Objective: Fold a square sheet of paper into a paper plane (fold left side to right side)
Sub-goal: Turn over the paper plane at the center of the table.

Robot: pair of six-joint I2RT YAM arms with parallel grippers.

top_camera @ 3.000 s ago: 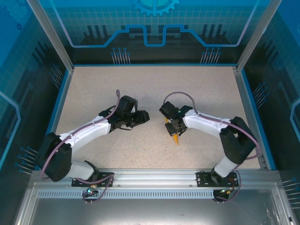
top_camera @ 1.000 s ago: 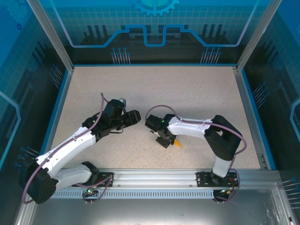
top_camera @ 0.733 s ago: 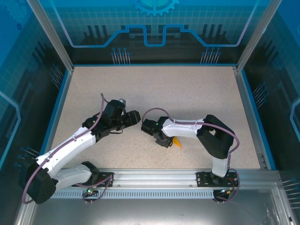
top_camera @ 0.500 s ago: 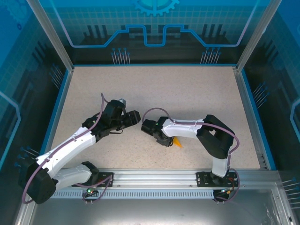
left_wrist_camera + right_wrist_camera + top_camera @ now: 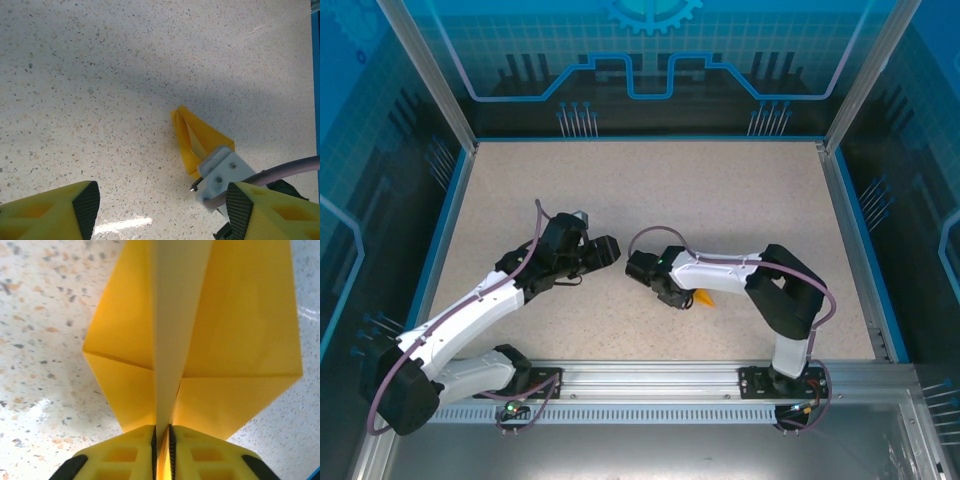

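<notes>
**Right gripper (image 5: 162,432) pinches the paper plane (image 5: 240,340); left gripper (image 5: 160,215) stands released nearby**

In the right wrist view, the two yellow fingers meet at the bottom edge. The plane's raised centre fold is clamped between them, with only a thin dark slit on either side of the paper. Just beyond the fingertips the orange-yellow wings spread out to both sides of that fold, each crossed by a crease. They lie low over the speckled table (image 5: 720,190).

From the left wrist camera, the left gripper's own fingers sit far apart at the bottom corners with nothing between them but bare table. Ahead of them the plane shows as a small kite shape resting on the surface. A grey part of the right gripper covers the end of it nearer this camera.

From above, the left gripper lies near the right one, on its left, with a strip of bare table separating them. A small orange point of the plane shows just to the right of the right gripper.
</notes>
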